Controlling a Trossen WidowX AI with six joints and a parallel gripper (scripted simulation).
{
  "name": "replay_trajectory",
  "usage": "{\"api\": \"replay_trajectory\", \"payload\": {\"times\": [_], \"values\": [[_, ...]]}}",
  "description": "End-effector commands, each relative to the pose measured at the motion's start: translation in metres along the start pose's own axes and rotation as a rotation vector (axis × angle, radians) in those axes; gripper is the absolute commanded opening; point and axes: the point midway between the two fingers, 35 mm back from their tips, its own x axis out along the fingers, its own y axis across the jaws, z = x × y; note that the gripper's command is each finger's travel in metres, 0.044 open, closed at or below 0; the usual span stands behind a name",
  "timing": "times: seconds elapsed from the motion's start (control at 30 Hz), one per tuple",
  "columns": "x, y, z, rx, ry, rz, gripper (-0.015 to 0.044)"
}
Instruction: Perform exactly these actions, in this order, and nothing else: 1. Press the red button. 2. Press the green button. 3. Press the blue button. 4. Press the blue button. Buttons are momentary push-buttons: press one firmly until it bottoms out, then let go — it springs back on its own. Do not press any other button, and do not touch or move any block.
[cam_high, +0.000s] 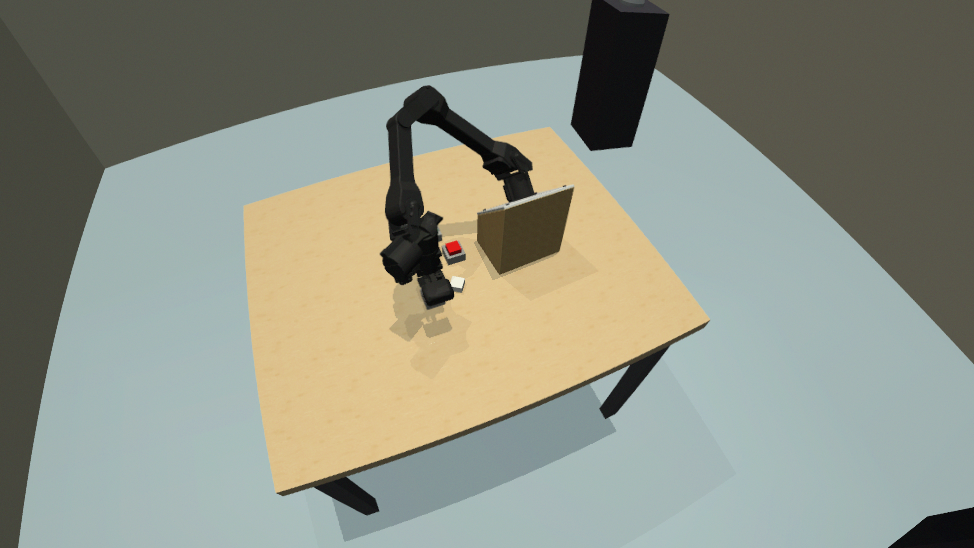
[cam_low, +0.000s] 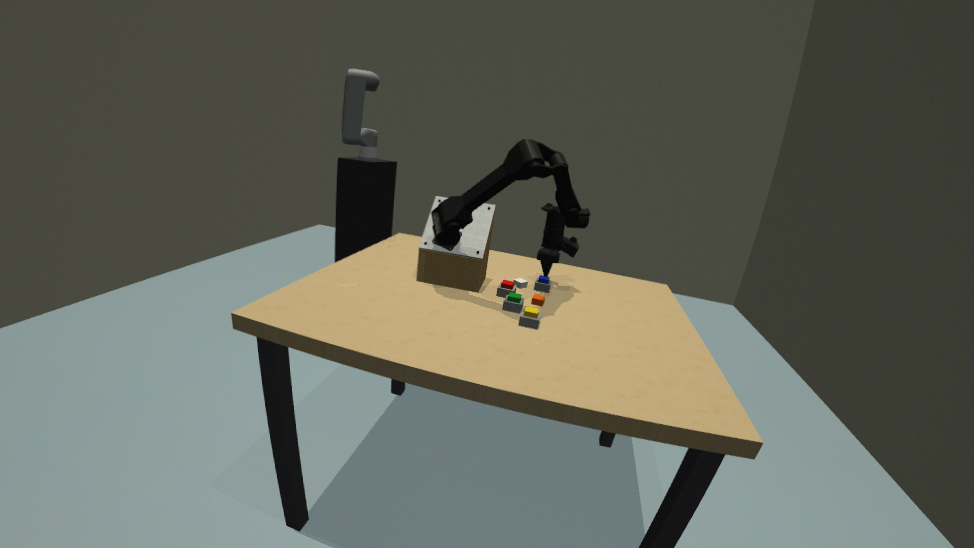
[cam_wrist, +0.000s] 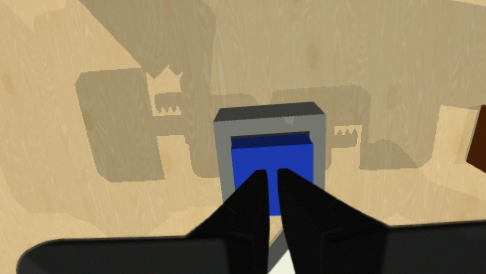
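The gripper (cam_wrist: 270, 171) points straight down with its fingers clenched nearly together on nothing, their tips over the blue button (cam_wrist: 272, 157) in its grey housing; whether they touch the cap cannot be told. In the exterior view, a white block (cam_low: 521, 282) lies just beside the blue button (cam_low: 543, 279), between it and the red button (cam_low: 507, 284). Green (cam_low: 514, 297) and yellow (cam_low: 531, 312) buttons and an orange block sit nearer the tabletop (cam_low: 408, 340) front edge, with bare wood all around.

Orange block (cam_low: 538, 299), yellow button (cam_low: 531, 312), white block (cam_low: 521, 282) on table (cam_low: 381, 327).
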Motion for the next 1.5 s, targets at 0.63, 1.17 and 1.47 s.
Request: {"api": "replay_trajectory", "payload": {"times": [0.63, 1.17, 1.47], "values": [[0.012, -0.001, -0.004, -0.012, 0.005, -0.011, 0.0020], [-0.021, 0.000, -0.004, -0.012, 0.005, -0.009, 0.0020], [-0.079, 0.077, -0.044, -0.014, 0.006, 0.003, 0.0230]]}}
